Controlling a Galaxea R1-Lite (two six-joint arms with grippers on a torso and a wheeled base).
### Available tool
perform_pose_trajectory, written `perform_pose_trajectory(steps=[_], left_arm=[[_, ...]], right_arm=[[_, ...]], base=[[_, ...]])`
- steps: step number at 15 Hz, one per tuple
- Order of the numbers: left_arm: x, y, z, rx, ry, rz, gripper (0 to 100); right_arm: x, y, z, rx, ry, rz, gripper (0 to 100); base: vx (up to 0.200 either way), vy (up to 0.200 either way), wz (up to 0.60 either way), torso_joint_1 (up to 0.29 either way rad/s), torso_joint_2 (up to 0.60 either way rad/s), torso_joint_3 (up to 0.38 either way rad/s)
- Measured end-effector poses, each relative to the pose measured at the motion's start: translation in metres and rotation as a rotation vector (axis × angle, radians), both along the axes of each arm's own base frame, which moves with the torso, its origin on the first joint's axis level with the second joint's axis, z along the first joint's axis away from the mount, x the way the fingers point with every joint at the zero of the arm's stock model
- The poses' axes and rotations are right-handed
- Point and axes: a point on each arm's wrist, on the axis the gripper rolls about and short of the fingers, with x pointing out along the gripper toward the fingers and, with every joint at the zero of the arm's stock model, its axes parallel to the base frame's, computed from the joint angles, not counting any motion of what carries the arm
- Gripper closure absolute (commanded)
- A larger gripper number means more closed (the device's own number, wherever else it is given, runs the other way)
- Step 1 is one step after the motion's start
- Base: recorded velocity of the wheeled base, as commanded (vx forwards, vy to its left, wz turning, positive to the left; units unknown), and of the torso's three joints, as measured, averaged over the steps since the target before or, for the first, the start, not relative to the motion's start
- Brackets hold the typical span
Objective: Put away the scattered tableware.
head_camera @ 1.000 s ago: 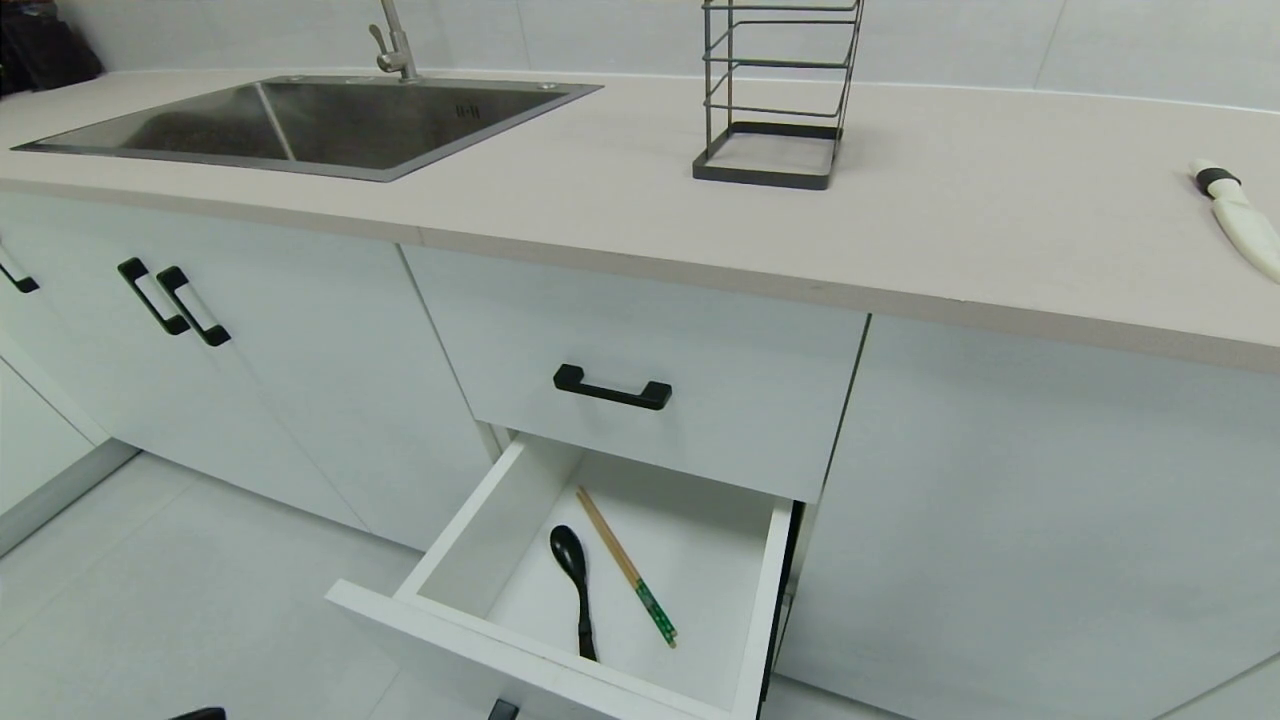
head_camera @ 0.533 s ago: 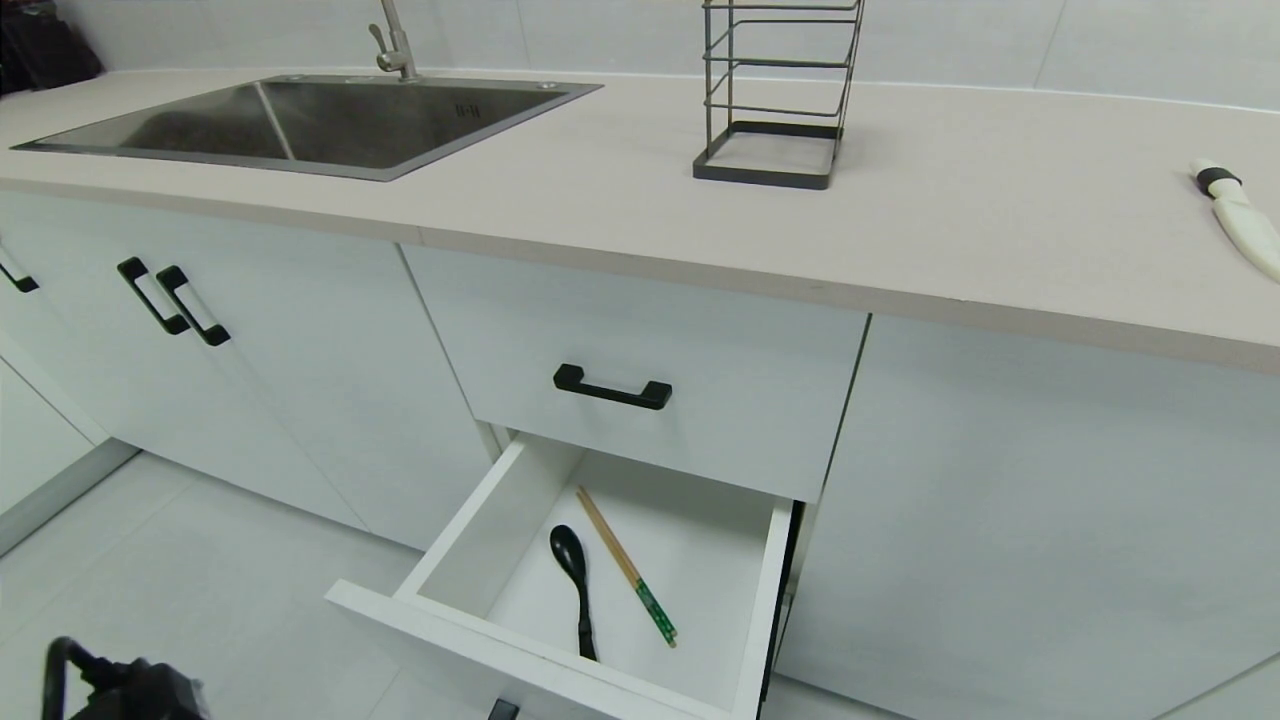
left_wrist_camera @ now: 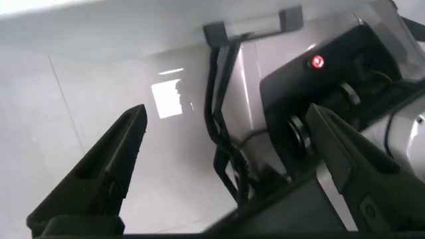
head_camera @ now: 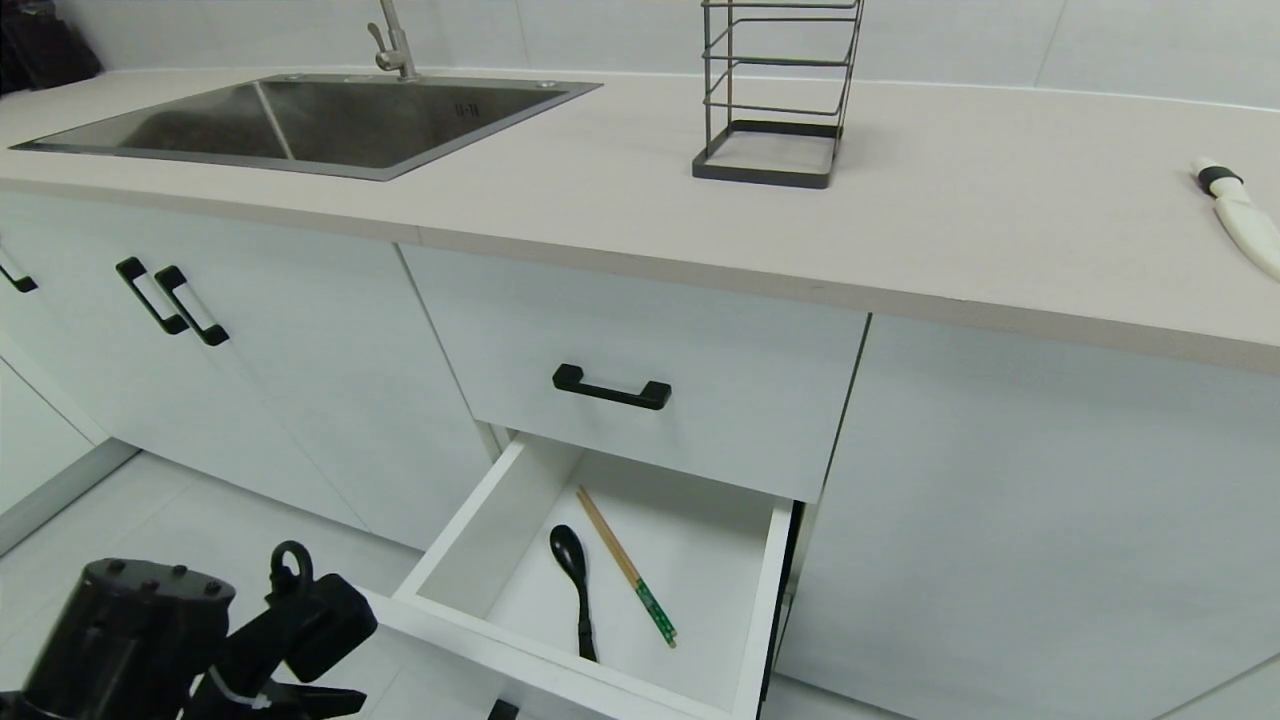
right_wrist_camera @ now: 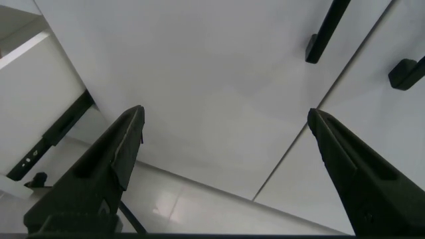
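Observation:
A black spoon (head_camera: 572,570) and a pair of wooden chopsticks with green ends (head_camera: 625,578) lie side by side in the open lower drawer (head_camera: 468,525). A white-handled knife (head_camera: 1240,215) rests on the countertop at the far right. My left arm (head_camera: 150,640) is low at the left, just left of the drawer's front corner. My left gripper (left_wrist_camera: 226,116) is open and holds nothing, with floor beyond it. My right gripper (right_wrist_camera: 226,119) is open and holds nothing, facing a white cabinet door (right_wrist_camera: 199,99).
A dark wire rack (head_camera: 775,100) stands on the counter's middle, and a steel sink (head_camera: 300,120) is at the back left. Above the open drawer is a closed one with a black handle (head_camera: 610,388). Cabinet doors with black handles (head_camera: 170,300) are at the left.
My left arm has moved further into the head view at the lower left, toward the drawer's front corner. The spoon, chopsticks, drawer and knife have not moved.

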Motion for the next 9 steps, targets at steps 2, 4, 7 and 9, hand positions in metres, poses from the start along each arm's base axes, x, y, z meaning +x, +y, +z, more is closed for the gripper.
perform_pose_trajectory(steps=[2,4,7,9], left_arm=[[0.008,-0.003,-0.004,0.006,0.012,-0.003,0],[0.016,-0.007,-0.005,0.003,0.009,-0.005,0],[0.026,-0.011,-0.007,-0.008,-0.012,-0.005,0],[0.033,-0.013,-0.009,-0.019,-0.044,-0.004,0]], right_arm=[[0.000,0.000,0.000,0.004,-0.004,0.015,0],[-0.002,0.000,-0.001,0.028,-0.020,0.038,0],[-0.003,0.000,-0.001,0.028,-0.032,0.043,0],[-0.003,0.000,-0.001,0.028,-0.034,0.044,0]], base=[[0.000,0.000,0.00,0.000,0.00,0.000],[0.000,0.000,0.00,0.000,0.00,0.000],[0.000,0.000,0.00,0.000,0.00,0.000],[0.000,0.000,0.00,0.000,0.00,0.000]])
